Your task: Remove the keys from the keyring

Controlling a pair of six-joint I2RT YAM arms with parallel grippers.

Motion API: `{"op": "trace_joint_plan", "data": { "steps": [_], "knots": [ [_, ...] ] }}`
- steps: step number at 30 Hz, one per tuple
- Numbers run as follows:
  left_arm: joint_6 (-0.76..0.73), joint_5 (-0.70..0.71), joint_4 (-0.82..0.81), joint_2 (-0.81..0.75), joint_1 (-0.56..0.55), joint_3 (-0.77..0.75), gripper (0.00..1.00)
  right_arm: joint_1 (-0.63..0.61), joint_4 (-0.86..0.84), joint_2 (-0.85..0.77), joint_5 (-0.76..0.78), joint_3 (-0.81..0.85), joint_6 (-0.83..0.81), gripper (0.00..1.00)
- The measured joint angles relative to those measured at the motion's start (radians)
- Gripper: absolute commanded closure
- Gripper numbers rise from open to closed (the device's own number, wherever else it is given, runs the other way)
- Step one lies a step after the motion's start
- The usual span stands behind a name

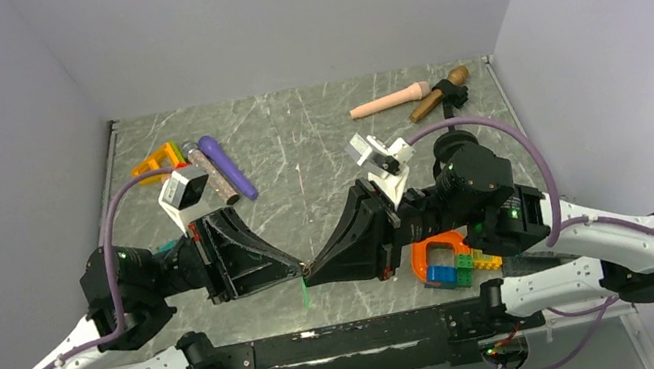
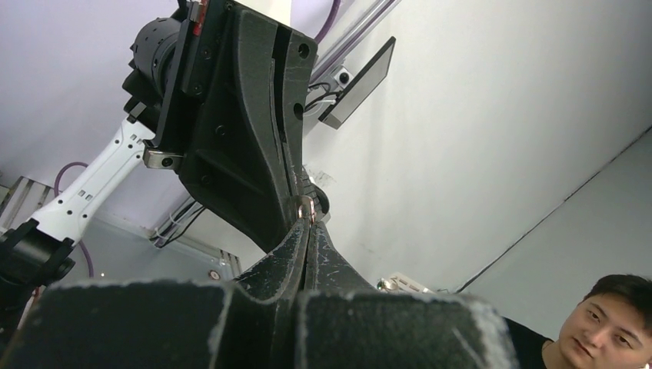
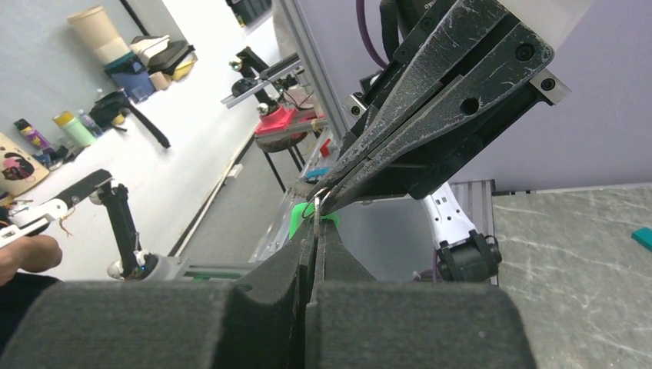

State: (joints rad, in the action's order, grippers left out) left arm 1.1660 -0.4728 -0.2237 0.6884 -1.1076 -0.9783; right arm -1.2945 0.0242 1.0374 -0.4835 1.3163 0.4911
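Wide view first: the marble table (image 1: 296, 149) carries a scatter of stuff along its far edge and a cluster of toy bricks (image 1: 460, 268) by the right arm, none of it in play. Both arms fold inward over the near edge of the table and meet nose to nose at its middle. The left gripper (image 1: 300, 270) is pinched tight, no gap showing between its fingers, and the right gripper (image 1: 314, 273) matches it, jaws pressed together. Right at that meeting point sits the keyring (image 2: 306, 207), a tiny metal loop, and both wrist views show the two sets of tips clamped onto it from opposite sides, holding it up off the surface. Now the score. The green key (image 3: 294, 221) shows just behind the fingertips and, from above, as a thin green sliver dangling under the ring, so I read that one as not yet off. The teal key (image 3: 644, 238) is a different story: a small teal piece lies flat on the marble over by the left arm, well apart from the ring, so that one looks to be already free. Call it halfway: one key loose on the table, one to work off the loop, and whether the ring is pried open at all is too small to tell.
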Motion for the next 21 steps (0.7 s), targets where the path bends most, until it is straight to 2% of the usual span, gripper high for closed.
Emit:
{"op": "trace_joint_plan", "data": {
  "steps": [6,15,16,19,21],
  "knots": [
    [0.001,0.030,0.002,-0.027,0.000,0.034,1.00,-0.006,0.000,-0.020,0.032,-0.028,0.012,1.00],
    [-0.101,0.201,0.230,-0.071,0.000,-0.021,1.00,-0.007,0.017,-0.037,0.179,-0.065,0.017,0.99],
    [-0.109,0.216,0.246,-0.075,0.000,-0.021,1.00,-0.007,0.023,-0.036,0.195,-0.066,0.018,0.93],
    [-0.135,0.253,0.279,-0.082,0.000,-0.021,1.00,-0.007,0.042,-0.032,0.229,-0.066,0.020,0.65],
    [-0.156,0.274,0.312,-0.082,0.000,-0.023,1.00,-0.007,0.052,-0.022,0.239,-0.063,0.021,0.53]
  ]
}}
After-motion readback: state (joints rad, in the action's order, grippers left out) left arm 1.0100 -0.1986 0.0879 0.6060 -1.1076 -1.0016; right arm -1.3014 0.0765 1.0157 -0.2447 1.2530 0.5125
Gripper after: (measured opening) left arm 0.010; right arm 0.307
